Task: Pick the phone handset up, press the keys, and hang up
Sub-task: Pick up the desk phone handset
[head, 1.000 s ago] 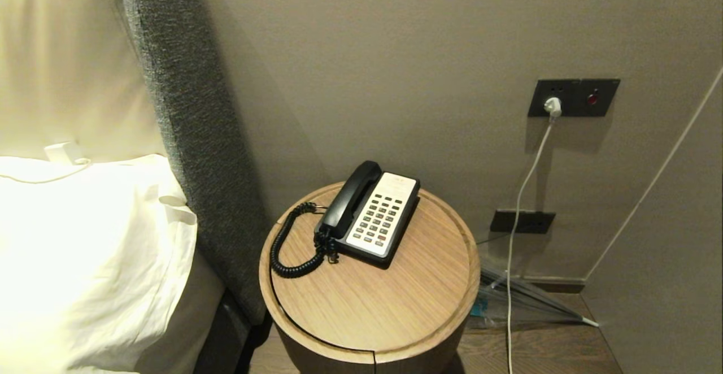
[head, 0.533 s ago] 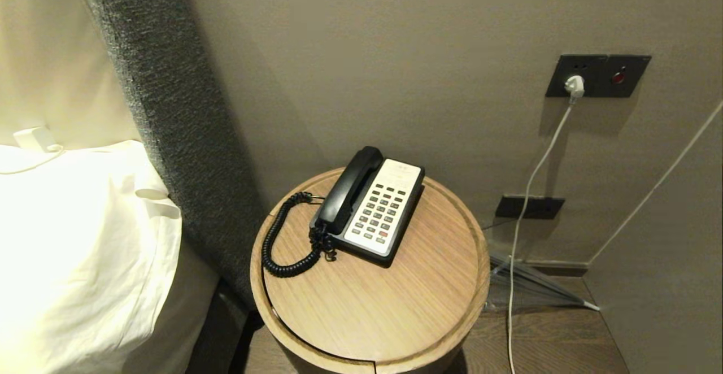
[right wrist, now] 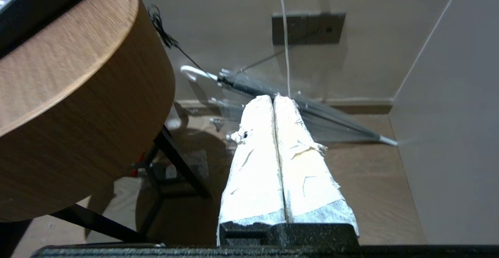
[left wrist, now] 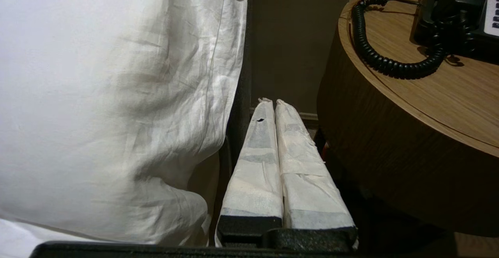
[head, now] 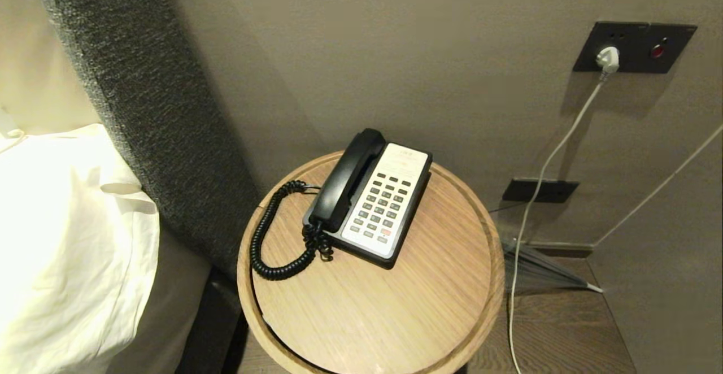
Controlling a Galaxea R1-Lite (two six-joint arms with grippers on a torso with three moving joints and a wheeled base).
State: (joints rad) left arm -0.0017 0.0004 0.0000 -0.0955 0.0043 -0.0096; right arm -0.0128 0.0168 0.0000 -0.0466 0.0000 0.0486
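Neither tool has moved on its own; our whole body has moved forward, so the phone handset [head: 345, 180] sits higher and larger before us, untouched in its cradle on the phone base [head: 384, 204]. Left tool [left wrist: 269, 103] and right tool [right wrist: 273, 98] hang low beside the round wooden counter [head: 446, 306], fingers pressed together, empty. Beyond lie a pillow [head: 62, 238] and a wall socket [head: 632, 46].
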